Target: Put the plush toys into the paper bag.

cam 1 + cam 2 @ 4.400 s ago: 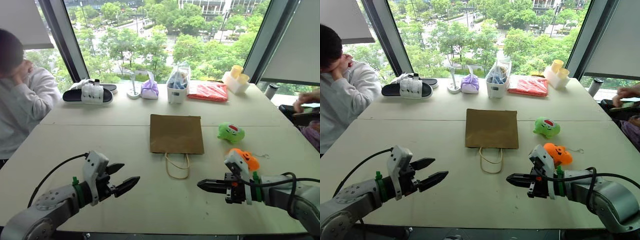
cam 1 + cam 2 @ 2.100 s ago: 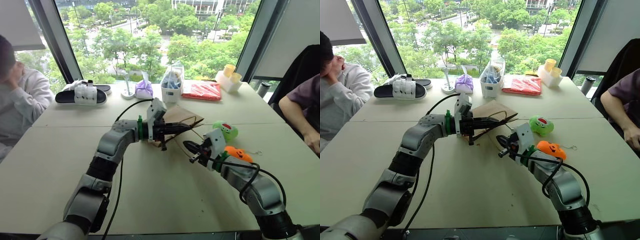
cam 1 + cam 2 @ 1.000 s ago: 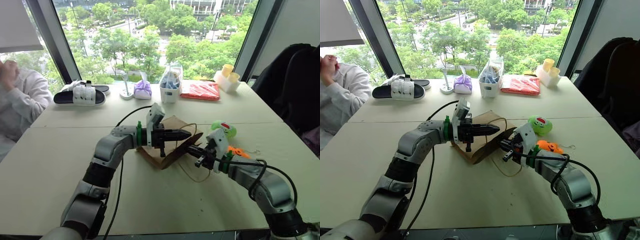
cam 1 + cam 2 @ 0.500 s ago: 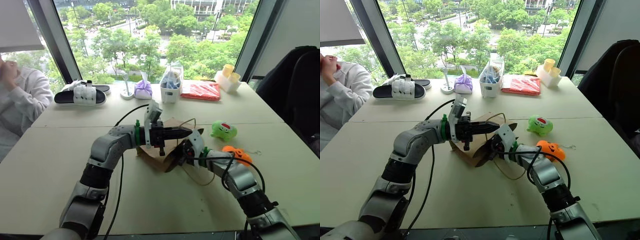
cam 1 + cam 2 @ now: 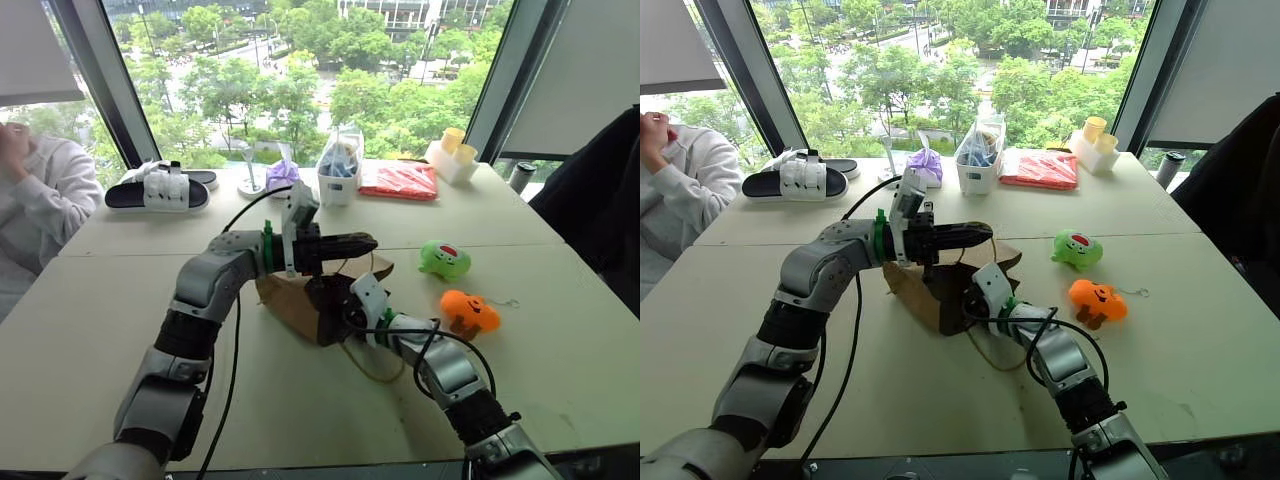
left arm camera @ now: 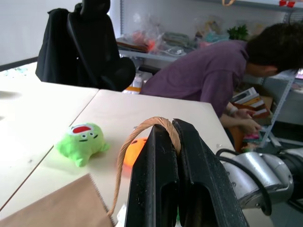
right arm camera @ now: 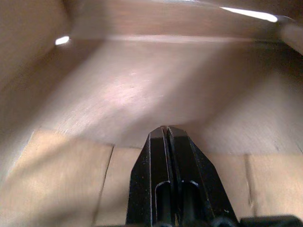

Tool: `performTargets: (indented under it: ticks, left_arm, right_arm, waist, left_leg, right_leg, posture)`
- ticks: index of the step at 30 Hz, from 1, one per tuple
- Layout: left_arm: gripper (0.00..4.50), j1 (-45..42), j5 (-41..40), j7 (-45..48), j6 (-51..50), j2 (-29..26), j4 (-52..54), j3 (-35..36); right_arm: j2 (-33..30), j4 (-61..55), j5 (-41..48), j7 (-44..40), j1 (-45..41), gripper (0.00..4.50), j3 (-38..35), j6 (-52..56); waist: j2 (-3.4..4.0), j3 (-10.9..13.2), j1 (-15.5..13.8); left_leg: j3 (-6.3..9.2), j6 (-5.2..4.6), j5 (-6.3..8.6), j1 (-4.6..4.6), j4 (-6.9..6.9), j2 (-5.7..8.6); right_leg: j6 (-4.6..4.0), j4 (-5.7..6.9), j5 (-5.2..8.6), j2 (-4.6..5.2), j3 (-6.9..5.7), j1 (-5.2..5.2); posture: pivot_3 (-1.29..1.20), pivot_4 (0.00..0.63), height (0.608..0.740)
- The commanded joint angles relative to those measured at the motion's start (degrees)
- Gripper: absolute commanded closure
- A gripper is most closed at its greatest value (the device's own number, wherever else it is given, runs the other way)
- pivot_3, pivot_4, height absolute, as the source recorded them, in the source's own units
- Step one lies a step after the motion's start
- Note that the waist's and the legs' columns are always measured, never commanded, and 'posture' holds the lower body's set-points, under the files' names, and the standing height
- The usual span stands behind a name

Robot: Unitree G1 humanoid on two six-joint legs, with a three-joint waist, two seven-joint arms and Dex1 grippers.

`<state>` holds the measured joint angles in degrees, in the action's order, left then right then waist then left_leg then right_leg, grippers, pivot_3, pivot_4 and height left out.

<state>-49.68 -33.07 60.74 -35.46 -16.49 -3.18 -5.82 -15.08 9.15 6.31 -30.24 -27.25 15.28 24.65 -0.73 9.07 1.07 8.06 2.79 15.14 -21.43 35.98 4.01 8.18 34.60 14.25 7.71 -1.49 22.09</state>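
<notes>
Head views: the paper bag (image 5: 290, 300) lies on the bench (image 5: 100, 330) at centre, its mouth raised and gaping toward the robot's right. The left gripper (image 5: 368, 241) is clamped on the bag's cord handle (image 6: 142, 135) and holds the upper edge up. The right gripper (image 5: 967, 296) reaches into the bag's mouth, its tip hidden inside. The green plush toy (image 5: 443, 259) sits on the bench to the right of the bag, apart from it. The orange plush toy (image 5: 468, 312) lies nearer the robot, also clear of the bag. Along the window stand a sandal (image 5: 155, 190), a purple pouch (image 5: 282, 177), a clear bag with blue contents (image 5: 338, 170) and a red packet (image 5: 400, 181).

Left wrist view: the black fingers (image 6: 158, 189) are pressed together with the tan cord looped over their tips. The green toy and part of the orange toy lie beyond. A person in a purple shirt (image 6: 213, 75) bends over at the far side.

Right wrist view: the fingers (image 7: 154, 184) are closed together, nothing between them, surrounded by the bag's brown inner walls.
</notes>
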Motion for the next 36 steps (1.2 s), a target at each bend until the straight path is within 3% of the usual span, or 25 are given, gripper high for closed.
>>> performTargets:
  ticks: [1, 6, 17, 27, 30, 33, 36]
  left_arm:
    - [4.48, -2.22, -3.66, -1.46, -1.3, 1.19, 5.61, 2.25]
    - [4.48, -3.06, -5.68, -4.41, -2.39, 2.61, 6.89, 3.7]
    - [4.48, -0.67, 0.04, -1.3, 3.88, 0.24, 1.94, 1.04]
    - [4.48, -1.11, 3.16, 1.61, 7.41, -0.36, -1.62, -0.48]
    - [4.48, -1.35, 2.9, 2.29, 6.96, -0.02, -1.66, -0.7]
    - [4.5, -1.63, 2.61, 2.92, 6.45, 0.41, -1.81, -0.87]
    - [4.5, -1.84, 2.65, 3.88, 6.09, 0.74, -2.03, -1.19]
  right_arm:
    - [0.67, -0.39, -0.97, 0.22, 0.72, 4.5, -0.03, 0.03]
    - [1.47, -0.91, -1.68, 0.6, 1.1, 4.5, 0.21, 0.44]
    - [1.28, -5.83, -0.86, 1.66, 3.2, 4.5, -2.67, 0.74]
    - [-1.37, -36.4, 19.74, 0.19, 14.09, 4.5, -18.85, 13.86]
    - [-3.01, -41.08, 26.66, 2.32, 16.04, 4.5, -26.74, 18.21]
    - [-4.31, -40.45, 31.84, 6.24, 15.53, 3.67, -36.22, 20.0]
    - [-8.55, -35.4, 26.41, 9.6, 14.21, 2.17, -38.75, 17.97]
  waist:
    - [0.0, 0.0, 0.0]
    - [0.01, -0.01, 0.04]
    - [0.0, -0.01, -0.1]
    - [-0.01, -0.01, -0.32]
    - [-0.01, -0.01, -0.41]
    - [-0.01, -0.01, -0.47]
    - [-0.01, -0.01, -0.4]
  left_leg:
    - [0.0, 0.0, 0.0, 0.0, 0.0, 0.0]
    - [0.0, 0.0, 0.0, 0.04, 0.03, 0.0]
    - [-0.05, 0.0, 0.0, 0.06, 0.04, 0.01]
    - [-0.03, -0.16, 0.09, 0.03, 0.01, 0.02]
    - [-0.03, -0.26, 0.15, 0.02, 0.04, 0.02]
    - [-0.05, -0.27, 0.14, 0.02, 0.05, 0.02]
    - [-0.07, -0.28, 0.14, 0.03, 0.04, 0.02]
  right_leg:
    - [0.0, 0.0, 0.0, 0.0, 0.0, 0.0]
    - [0.0, 0.08, 0.0, 0.0, 0.02, 0.0]
    - [-0.01, 0.37, 0.01, -0.02, 0.15, 0.15]
    - [-0.01, 0.37, 0.01, -0.03, 0.2, 0.17]
    - [-0.01, 0.36, 0.01, -0.03, 0.2, 0.15]
    - [-0.01, 0.36, 0.01, -0.02, 0.22, 0.13]
    - [-0.02, 0.37, 0.02, -0.03, 0.22, 0.14]
  posture:
    - [0.0, 0.15, 0.74]
    - [0.0, 0.15, 0.74]
    - [0.0, 0.15, 0.74]
    - [0.0, 0.15, 0.74]
    - [0.0, 0.15, 0.74]
    - [0.0, 0.15, 0.74]
    - [0.0, 0.15, 0.74]
